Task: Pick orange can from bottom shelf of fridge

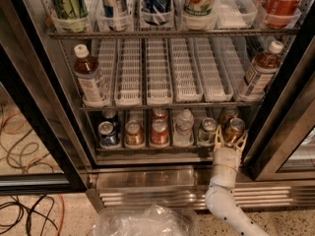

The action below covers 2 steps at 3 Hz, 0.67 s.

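Observation:
The fridge (54, 146) stands open in front of me. Its bottom shelf (162, 149) holds a row of short cans in white lanes. The orange can (235, 128) stands at the front of the far-right lane, with a second orange can (227, 114) behind it. My gripper (231, 137) reaches up from below on a white arm, at the shelf's right end. Its fingers (218, 140) are spread on either side of the front orange can's lower body. The can stands upright on the shelf.
Left of the orange can stand a green can (207, 130), a clear bottle (184, 127), a red can (159, 132), a gold can (133, 132) and a blue can (107, 133). The right door frame (275, 132) is close beside the gripper. A plastic bag (142, 220) and cables (24, 205) lie on the floor.

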Each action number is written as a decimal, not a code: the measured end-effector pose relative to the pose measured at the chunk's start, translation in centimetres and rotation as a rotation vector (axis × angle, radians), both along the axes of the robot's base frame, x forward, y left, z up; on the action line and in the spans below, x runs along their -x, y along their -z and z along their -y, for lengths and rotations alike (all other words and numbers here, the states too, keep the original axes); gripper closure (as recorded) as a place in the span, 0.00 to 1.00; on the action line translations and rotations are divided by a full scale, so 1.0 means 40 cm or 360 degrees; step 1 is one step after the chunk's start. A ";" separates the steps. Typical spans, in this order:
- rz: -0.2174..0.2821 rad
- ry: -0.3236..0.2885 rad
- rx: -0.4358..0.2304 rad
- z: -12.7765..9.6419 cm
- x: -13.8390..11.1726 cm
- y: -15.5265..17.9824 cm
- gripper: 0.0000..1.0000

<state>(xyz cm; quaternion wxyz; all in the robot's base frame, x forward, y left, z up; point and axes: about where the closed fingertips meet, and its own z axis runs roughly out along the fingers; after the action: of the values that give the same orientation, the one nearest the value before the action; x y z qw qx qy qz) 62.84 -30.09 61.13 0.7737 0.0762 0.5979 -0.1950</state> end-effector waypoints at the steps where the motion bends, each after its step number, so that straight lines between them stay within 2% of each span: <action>1: 0.0019 0.0002 0.0009 -0.001 -0.022 -0.008 0.33; 2: 0.0041 0.0044 0.0002 0.013 -0.043 -0.016 0.33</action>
<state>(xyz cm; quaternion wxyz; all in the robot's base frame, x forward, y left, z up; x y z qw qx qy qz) 64.56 -30.63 61.79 0.7787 0.0865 0.5867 -0.2049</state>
